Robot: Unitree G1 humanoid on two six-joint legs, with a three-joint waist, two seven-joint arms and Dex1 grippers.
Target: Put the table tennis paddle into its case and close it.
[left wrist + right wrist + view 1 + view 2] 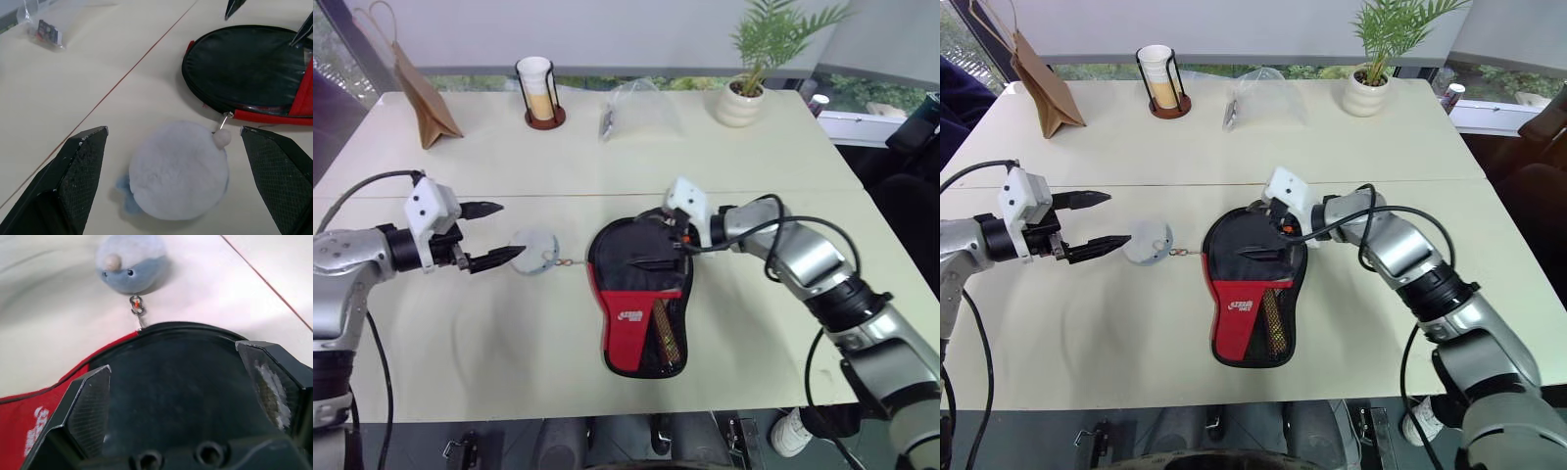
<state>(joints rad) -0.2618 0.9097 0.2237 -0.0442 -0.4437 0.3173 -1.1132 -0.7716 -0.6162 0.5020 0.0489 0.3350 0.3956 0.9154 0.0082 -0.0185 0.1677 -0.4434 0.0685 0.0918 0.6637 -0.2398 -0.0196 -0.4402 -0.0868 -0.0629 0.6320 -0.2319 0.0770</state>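
Case lies flat near the front edge of the pale counter, round end away from the robot, red panel with white logo and mesh pocket toward it. Through the mesh a wooden, red-striped handle shows, so the table tennis paddle sits inside; its round face is hidden under the black fabric. Whether the zip is closed all round cannot be made out; a red edge shows along the case's left rim.

Right claw hangs over the round black end of the case, fingers spread wide, pinching nothing. From the head views its fingers merge with the black fabric, so contact with the case cannot be judged.

Left claw hovers left of the case, fingers spread, empty. Between and just beyond its fingertips lies a small round white and light-blue plush toy, joined to the case rim by a short metal chain. The fingers are apart from the toy.

Far side of the counter: brown paper bag, cup in a wire holder, clear plastic bag with contents too small to identify, potted plant.
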